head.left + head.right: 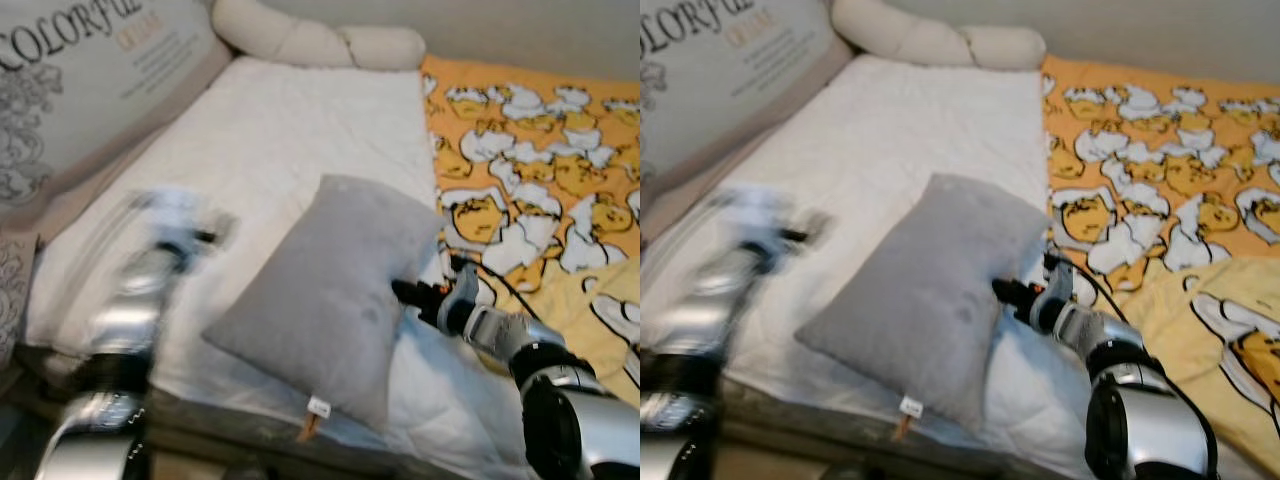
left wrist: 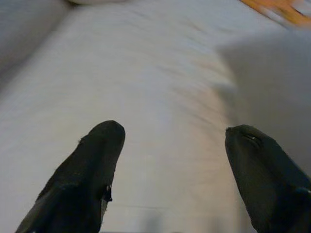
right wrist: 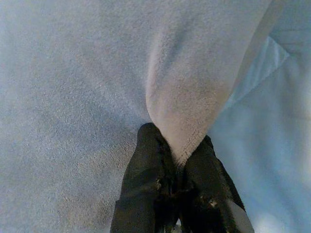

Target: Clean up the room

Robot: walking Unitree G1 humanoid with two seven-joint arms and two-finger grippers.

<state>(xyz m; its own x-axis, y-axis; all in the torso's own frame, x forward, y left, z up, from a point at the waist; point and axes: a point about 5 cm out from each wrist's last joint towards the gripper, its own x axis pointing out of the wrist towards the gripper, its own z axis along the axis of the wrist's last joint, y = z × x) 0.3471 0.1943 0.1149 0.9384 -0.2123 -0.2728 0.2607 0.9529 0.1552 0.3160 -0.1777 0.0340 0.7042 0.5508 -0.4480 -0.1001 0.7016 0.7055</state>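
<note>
The right gripper (image 3: 177, 158) pinches the grey pillow's (image 1: 330, 290) edge between clenched fingers; the left gripper (image 2: 170, 145) hovers released over the white bedsheet (image 1: 290, 130)

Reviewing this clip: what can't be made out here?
- Left hand: motion-blurred in both eye views; the left wrist view shows its fingers apart.
- Printed cushion: text cut off by the picture's edge.
- Grey pillow tag: too small to read.
- Right hand: fingertips buried in the pillow's fold.

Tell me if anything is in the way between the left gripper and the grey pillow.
Nothing visible. The left gripper hovers open over bare white sheet, with the grey pillow just beside it. The right gripper already pinches the pillow's edge.
</note>
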